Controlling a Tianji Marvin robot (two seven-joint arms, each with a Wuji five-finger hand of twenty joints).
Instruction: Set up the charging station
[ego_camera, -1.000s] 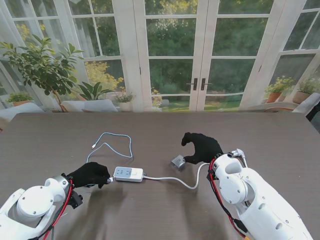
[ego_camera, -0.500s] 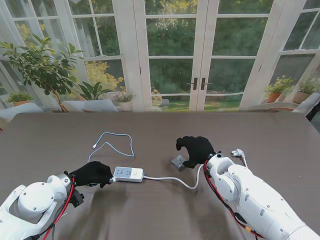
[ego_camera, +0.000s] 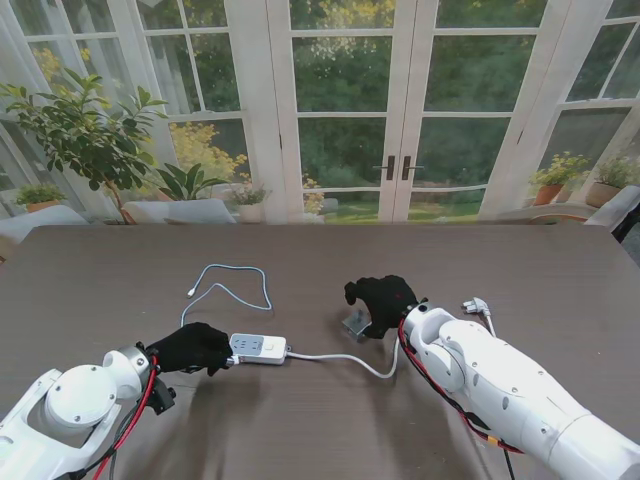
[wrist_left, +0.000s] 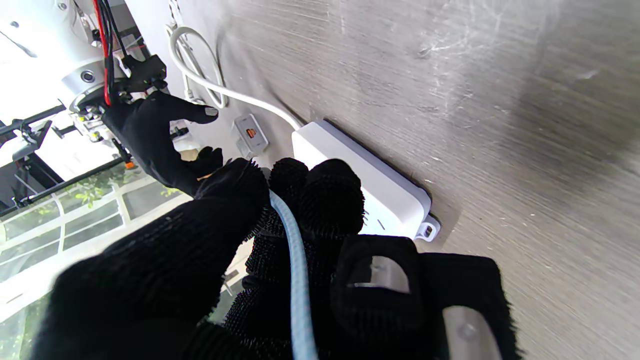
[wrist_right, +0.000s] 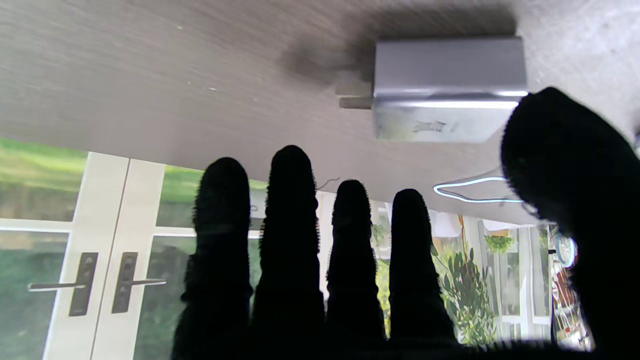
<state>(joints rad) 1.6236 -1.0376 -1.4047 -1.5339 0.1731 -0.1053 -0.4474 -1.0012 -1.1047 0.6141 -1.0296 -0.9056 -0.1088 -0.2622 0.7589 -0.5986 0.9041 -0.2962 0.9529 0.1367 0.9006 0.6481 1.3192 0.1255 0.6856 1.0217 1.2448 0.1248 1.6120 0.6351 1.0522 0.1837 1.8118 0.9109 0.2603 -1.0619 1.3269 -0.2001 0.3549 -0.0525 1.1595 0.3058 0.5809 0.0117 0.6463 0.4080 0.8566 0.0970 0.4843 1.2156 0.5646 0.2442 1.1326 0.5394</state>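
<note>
We're in a home, prob. a sunroom or dining rm. w/ garden view. We face white French doors (ego_camera: 400, 110) w/ dark lever handles (ego_camera: 397, 167) and tall glazed panels either side, lawn and trees beyond. A leafy potted plant (ego_camera: 85, 135) stands at the left, smaller pots (ego_camera: 553, 180) along the sill at the right. We work at a dark wood-grain table (ego_camera: 560, 270), domestic in look, no lab or shop fittings.
</note>
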